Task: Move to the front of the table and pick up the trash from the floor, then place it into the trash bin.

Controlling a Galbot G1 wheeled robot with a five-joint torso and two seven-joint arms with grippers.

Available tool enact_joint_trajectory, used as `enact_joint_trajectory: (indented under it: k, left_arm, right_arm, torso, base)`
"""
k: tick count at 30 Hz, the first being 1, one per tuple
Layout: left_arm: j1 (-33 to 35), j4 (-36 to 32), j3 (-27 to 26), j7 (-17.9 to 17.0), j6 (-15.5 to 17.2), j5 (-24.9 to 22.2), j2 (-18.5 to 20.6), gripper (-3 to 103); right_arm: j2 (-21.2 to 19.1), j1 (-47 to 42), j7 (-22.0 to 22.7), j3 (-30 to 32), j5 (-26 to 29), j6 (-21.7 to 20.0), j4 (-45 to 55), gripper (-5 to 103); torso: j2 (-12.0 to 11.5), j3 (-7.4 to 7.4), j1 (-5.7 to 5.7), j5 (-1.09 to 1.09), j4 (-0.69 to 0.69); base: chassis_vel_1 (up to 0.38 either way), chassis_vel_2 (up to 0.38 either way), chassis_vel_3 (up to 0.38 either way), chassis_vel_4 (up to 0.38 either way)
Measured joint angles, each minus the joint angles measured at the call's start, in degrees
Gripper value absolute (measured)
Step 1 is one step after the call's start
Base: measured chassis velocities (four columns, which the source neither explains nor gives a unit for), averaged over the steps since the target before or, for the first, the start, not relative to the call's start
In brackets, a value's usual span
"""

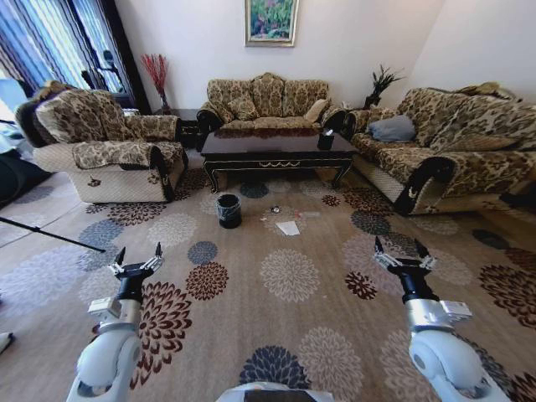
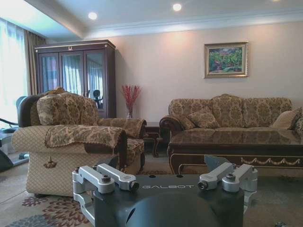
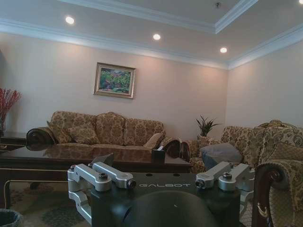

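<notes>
Both arms were held high over the patterned floor (image 1: 293, 335), well short of the glossy dark table (image 1: 276, 151). Left gripper (image 1: 138, 257) and right gripper (image 1: 400, 249) stood spread, grasping nothing. A flat white sheet of trash (image 1: 288, 228) lay before the table, near the round black trash bin (image 1: 229, 210).

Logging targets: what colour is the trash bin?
Black, with a clear liner; the trash bin shows best in the head view.

Home living room — patterned sofas (image 1: 266, 102), framed painting (image 1: 271, 21), carpet (image 1: 289, 276)
</notes>
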Motion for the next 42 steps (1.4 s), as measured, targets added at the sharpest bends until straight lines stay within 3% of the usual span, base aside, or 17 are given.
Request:
enact_joint_trajectory:
  k: [32,42]
  left_arm:
    - [0.80,-0.67,0.14,0.98,-1.70,0.64,-1.12,100]
    - [0.81,-0.84,0.01,1.16,-1.70,0.69,-1.06,100]
  right_arm:
    - [1.46,-2.07,-1.18,0.67,-1.40,0.66,1.47,100]
    - [1.80,-1.79,-1.56,0.72,-0.97,3.76,0.75,100]
  torso:
    - [-8.37,-4.90,-3.47,0.00,0.00]
    - [-10.59,-6.16,-4.43,0.00,0.00]
  base:
    - [0.000,0.000,0.000,0.000]
    - [0.000,0.000,0.000,0.000]
